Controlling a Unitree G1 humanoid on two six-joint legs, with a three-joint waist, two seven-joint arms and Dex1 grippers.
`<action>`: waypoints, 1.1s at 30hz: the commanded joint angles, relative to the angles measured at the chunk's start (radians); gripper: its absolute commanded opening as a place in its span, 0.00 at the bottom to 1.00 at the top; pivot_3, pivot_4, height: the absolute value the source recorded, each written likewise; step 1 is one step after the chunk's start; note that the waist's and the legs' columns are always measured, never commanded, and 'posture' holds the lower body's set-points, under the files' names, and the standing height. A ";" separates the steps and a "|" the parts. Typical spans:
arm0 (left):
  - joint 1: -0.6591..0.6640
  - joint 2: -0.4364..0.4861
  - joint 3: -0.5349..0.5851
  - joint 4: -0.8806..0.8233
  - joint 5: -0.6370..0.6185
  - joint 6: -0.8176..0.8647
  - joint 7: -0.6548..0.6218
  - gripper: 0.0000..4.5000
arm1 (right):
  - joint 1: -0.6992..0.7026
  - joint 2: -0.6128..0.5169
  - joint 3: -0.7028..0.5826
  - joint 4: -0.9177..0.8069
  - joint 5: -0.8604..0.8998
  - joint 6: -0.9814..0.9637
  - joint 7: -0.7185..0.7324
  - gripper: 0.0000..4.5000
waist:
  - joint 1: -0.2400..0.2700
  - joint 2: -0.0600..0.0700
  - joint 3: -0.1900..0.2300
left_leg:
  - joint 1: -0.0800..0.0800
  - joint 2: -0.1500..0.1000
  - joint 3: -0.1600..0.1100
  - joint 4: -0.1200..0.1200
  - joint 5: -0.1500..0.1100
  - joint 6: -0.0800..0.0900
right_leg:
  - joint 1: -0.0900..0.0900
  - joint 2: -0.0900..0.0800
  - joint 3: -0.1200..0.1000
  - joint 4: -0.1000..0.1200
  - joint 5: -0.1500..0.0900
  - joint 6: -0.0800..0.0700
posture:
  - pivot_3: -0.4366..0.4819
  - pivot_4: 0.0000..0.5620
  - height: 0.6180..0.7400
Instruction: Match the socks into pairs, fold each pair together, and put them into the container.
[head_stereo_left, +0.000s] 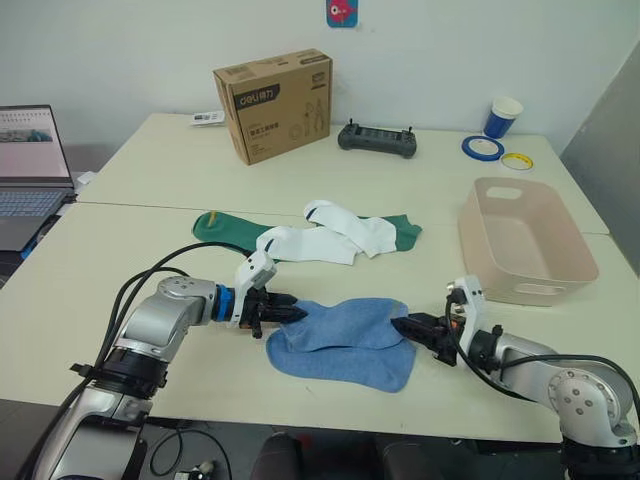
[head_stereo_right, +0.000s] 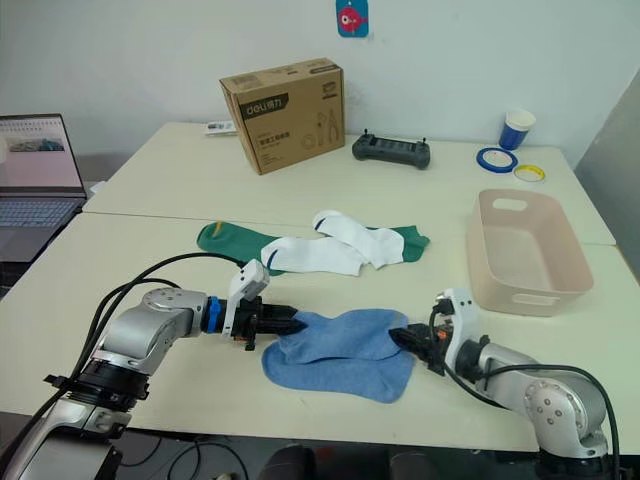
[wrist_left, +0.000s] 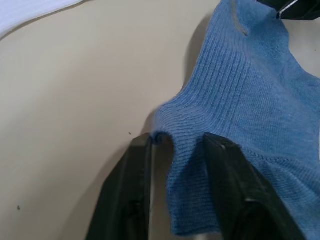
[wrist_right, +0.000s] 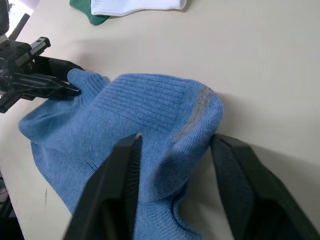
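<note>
Two light blue socks (head_stereo_left: 340, 345) lie stacked as one pair near the table's front edge. My left gripper (head_stereo_left: 292, 312) is at their left end; in the left wrist view its fingers (wrist_left: 132, 190) are closing on the ribbed cuff (wrist_left: 185, 145), which is slightly raised. My right gripper (head_stereo_left: 398, 325) is at the toe end, open, with its fingers (wrist_right: 122, 185) on either side of the toe (wrist_right: 200, 115). Two white socks (head_stereo_left: 330, 240) lie over the dark green socks (head_stereo_left: 225, 228) mid-table. The pink container (head_stereo_left: 530, 290) stands at the right with nothing in it.
A brown cardboard box (head_stereo_left: 272, 100), a black controller (head_stereo_left: 377, 138), a blue cup (head_stereo_left: 503, 116) and tape rolls (head_stereo_left: 483, 147) sit along the back. A laptop (head_stereo_left: 30, 170) is at the far left.
</note>
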 joint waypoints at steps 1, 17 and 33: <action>-0.022 -0.006 0.025 -0.006 0.000 -0.006 -0.002 0.05 | -0.017 -0.008 -0.020 0.006 0.021 -0.004 0.017 0.24 | 0.000 0.000 0.000 | 0.000 0.000 0.000 0.000 0.000 0.000 | 0.000 0.000 0.000 0.000 0.000 0.000 | 0.48 0.27 1.00; 0.193 -0.084 0.366 -0.483 -0.434 0.609 0.326 0.00 | -0.482 -0.062 0.072 0.422 -0.058 -0.014 0.233 0.01 | -0.019 0.000 0.000 | 0.000 0.000 -0.001 0.000 0.000 0.000 | 0.000 0.000 0.000 0.000 0.000 0.000 | 0.48 0.27 1.00; 0.413 -0.421 0.481 -0.673 -0.675 0.816 0.780 0.21 | -0.658 0.026 0.230 0.662 -0.269 -0.123 0.426 0.23 | -0.016 -0.001 0.000 | 0.000 -0.001 -0.001 0.001 0.000 0.000 | 0.001 -0.001 0.000 0.000 0.004 -0.003 | 0.48 0.27 1.00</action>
